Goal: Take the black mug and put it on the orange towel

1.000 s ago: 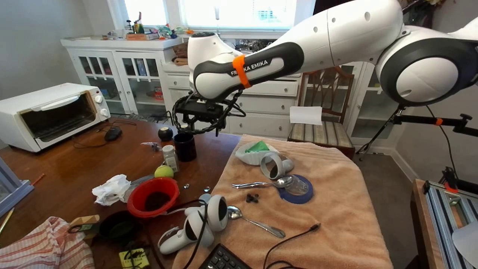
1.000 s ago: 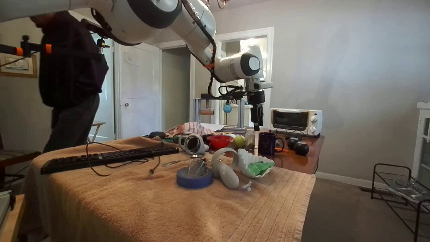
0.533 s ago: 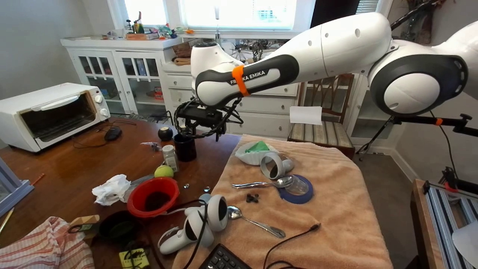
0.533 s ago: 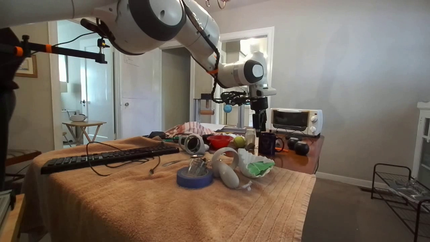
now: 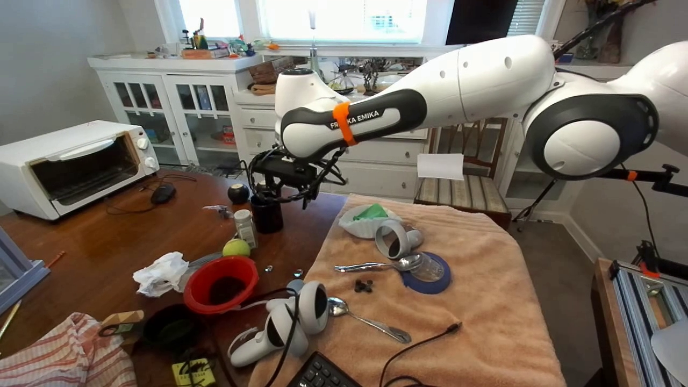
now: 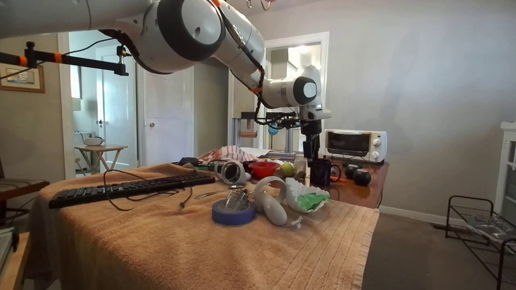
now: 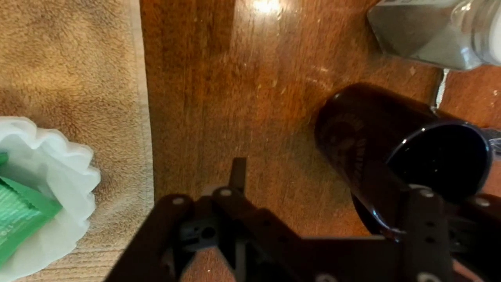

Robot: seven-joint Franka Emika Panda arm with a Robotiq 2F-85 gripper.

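Observation:
The black mug point(image 5: 267, 217) stands upright on the brown table, left of the orange towel point(image 5: 484, 301). In an exterior view the mug point(image 6: 321, 173) has its handle on the far right side. My gripper point(image 5: 286, 201) points down just above the mug. In the wrist view the gripper point(image 7: 328, 172) is open, its fingers wide apart. One finger is over wood between towel and mug; the other overlaps the rim of the mug point(image 7: 364, 129). I cannot tell whether that finger is inside the mug. Nothing is held. The towel point(image 7: 78, 70) is at the left there.
A clear jar point(image 5: 245, 228) stands close beside the mug, with a tennis ball point(image 5: 236, 247) and a red bowl point(image 5: 244, 279) nearer. A black ball point(image 5: 238, 193) sits behind. On the towel are a white scalloped bowl point(image 5: 355, 226), a controller point(image 5: 395, 239) and blue tape point(image 5: 430, 285).
The arm and gripper have come down to the mug. The mug and towel have not moved. A person in an exterior view has walked out of sight to the left.

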